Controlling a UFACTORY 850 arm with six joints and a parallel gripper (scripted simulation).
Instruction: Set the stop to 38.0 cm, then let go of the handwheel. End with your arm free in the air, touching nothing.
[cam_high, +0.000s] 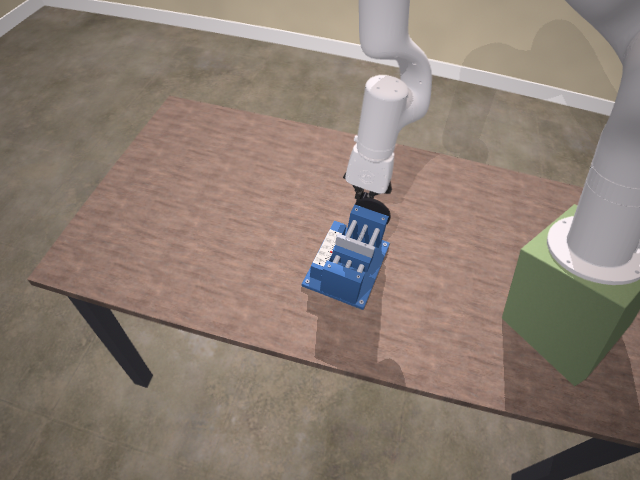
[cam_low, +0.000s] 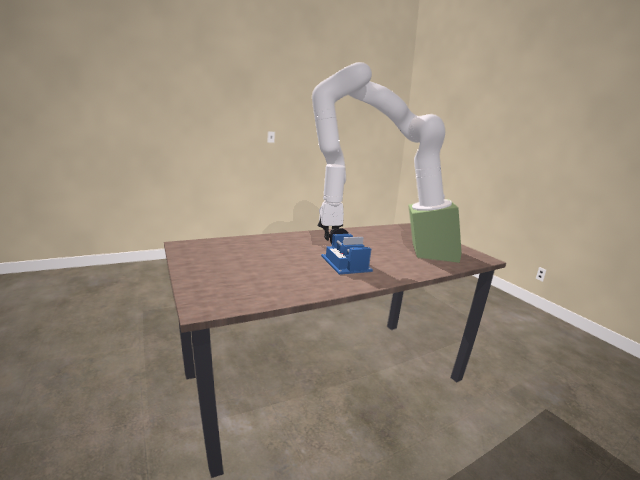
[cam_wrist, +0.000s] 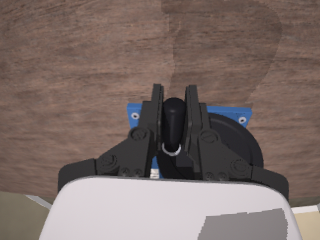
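Note:
A blue stop fixture sits on the wooden table. It has three grey rods, a grey sliding stop plate across them and a white scale strip along its left side. A black handwheel is at its far end. My gripper reaches down at that end and is shut on the handwheel's black crank handle, which stands between the two fingers in the wrist view. The wheel disc shows to the right of the fingers. The fixture also shows in the exterior view.
The arm's green base block stands at the table's right side. The table's front edge runs close below the fixture. The scale's marks are too small to read.

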